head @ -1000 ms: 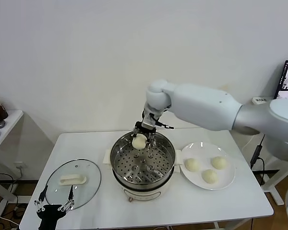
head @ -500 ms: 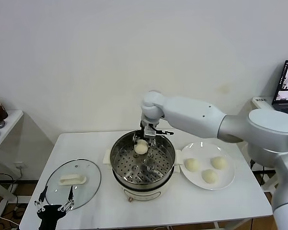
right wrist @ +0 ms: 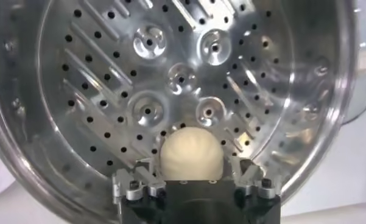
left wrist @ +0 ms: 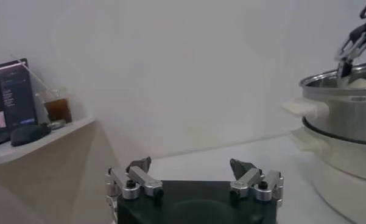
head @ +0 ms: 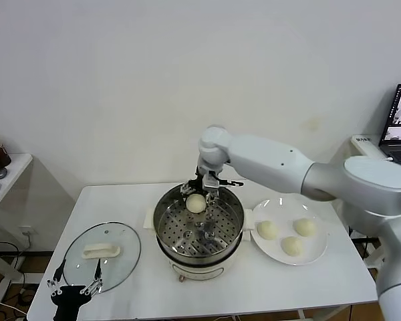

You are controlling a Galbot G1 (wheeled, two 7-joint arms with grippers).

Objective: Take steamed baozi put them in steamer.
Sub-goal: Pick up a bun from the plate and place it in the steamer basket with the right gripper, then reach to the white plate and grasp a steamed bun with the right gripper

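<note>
step: placing first baozi (head: 196, 203). right gripper (head: 202, 189) over the steamer's (head: 199, 231) back rim, jaws released, bun resting on the perforated tray (right wrist: 170, 79). three buns wait on the plate (head: 289, 257). next: lift clear. left gripper (head: 73, 286) idle, jaws spread.

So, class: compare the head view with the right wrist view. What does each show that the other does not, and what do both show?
Only the head view shows the three baozi on the plate and the left gripper, open and low beside the lid. Only the right wrist view shows the steamer's perforated tray close up. Both show the steamer, the right gripper and one baozi between its open fingers.
</note>
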